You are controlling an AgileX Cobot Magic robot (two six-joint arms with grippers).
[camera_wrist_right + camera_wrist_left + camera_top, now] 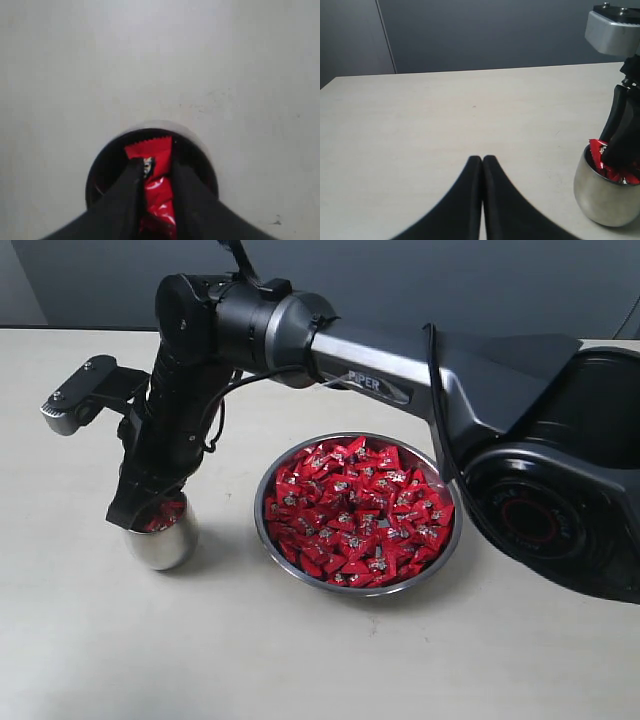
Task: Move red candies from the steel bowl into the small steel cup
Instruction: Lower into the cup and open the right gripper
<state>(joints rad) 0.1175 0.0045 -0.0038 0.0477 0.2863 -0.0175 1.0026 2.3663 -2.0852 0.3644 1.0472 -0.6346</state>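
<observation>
My right pincer [150, 518] dips into small steel cup [160, 545] toward left edge of table [300, 660]; steel bowl [262, 540] of red candies [355, 510] mid-table beside my arm | left wrist: left pincer [482, 159] closed tight, empty, clear of cup | right wrist: nearly closed on one red candy [150, 165] over cup mouth; light, slick wrapper, I'd pinch mid-body

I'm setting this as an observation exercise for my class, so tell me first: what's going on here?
The right gripper reaches across to the small steel cup and holds one red candy between its fingers at the cup's mouth; more red shows inside. The steel bowl beside the cup is heaped with red candies. The left gripper is shut and empty over the table.
</observation>
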